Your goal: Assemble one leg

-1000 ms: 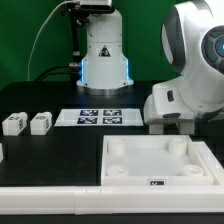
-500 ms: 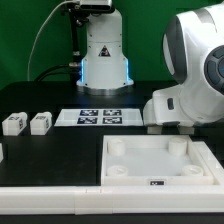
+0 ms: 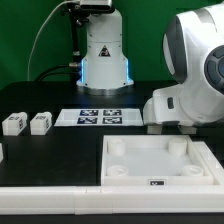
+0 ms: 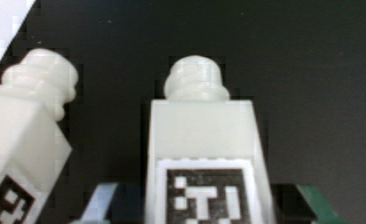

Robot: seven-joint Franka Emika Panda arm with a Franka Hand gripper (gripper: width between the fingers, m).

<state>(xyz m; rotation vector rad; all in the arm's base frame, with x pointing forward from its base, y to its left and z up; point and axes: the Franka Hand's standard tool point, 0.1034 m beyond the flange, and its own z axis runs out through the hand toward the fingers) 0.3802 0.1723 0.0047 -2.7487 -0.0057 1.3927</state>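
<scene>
In the wrist view a white leg (image 4: 205, 150) with a black-and-white tag on its upper face lies between my gripper's (image 4: 206, 203) two fingers. The fingers (image 4: 105, 198) stand on either side of it and the gripper is closed on the leg. A second look-alike leg (image 4: 29, 115) lies close beside it, outside the jaws. In the exterior view two more legs (image 3: 14, 124) (image 3: 40, 122) lie at the exterior view's left. The gripper itself is hidden behind the arm's body (image 3: 185, 95) at the exterior view's right.
The large white square part with corner sockets (image 3: 155, 170) lies in front. The marker board (image 3: 100, 118) lies mid-table before the robot base (image 3: 103, 60). A long white bar (image 3: 50, 200) runs along the front edge.
The arm shifted slightly downward between the oldest frame and the middle one; since then the gripper has closed on the leg.
</scene>
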